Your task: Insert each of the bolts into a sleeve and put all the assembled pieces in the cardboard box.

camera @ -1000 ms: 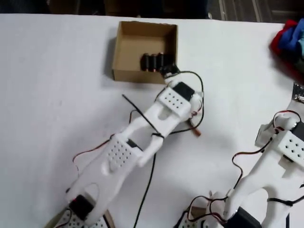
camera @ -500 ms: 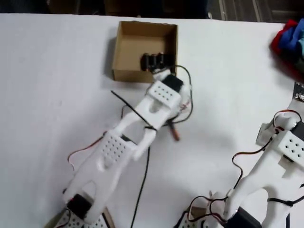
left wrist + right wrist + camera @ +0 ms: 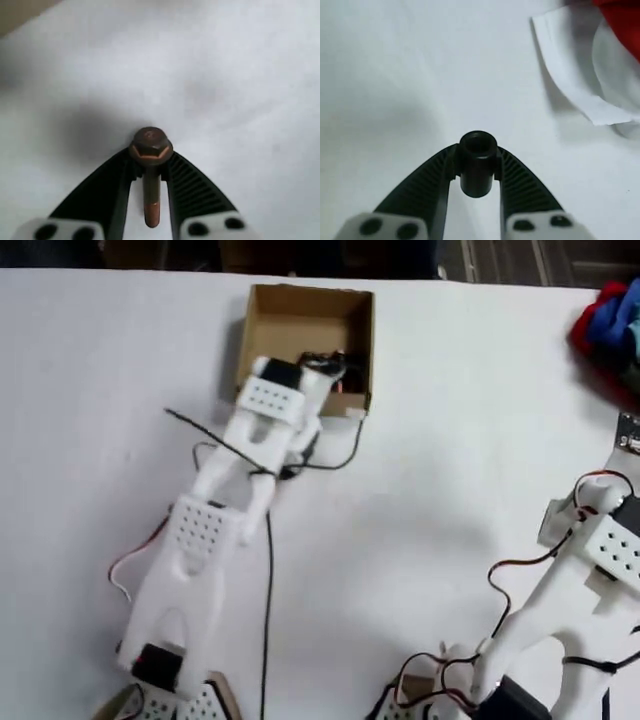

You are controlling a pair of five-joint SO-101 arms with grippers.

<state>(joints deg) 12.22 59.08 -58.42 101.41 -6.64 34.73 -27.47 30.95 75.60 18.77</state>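
Light, stiff and probably slippery, the bolt (image 3: pixel 150 146) sits clenched by its shank in the left claw (image 3: pixel 150 161), the sleeve (image 3: pixel 477 175) by its sides in the right claw (image 3: pixel 477 159).

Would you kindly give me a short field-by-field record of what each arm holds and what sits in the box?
left end effector: shut on a bolt, over the table by the box
bolt: copper-coloured, hex head past the fingertips
right end effector: shut on a sleeve, near a red cloth
sleeve: black, open end showing, empty
box: holds dark pieces, partly hidden by the left arm
assembly: bolt not yet in sleeve
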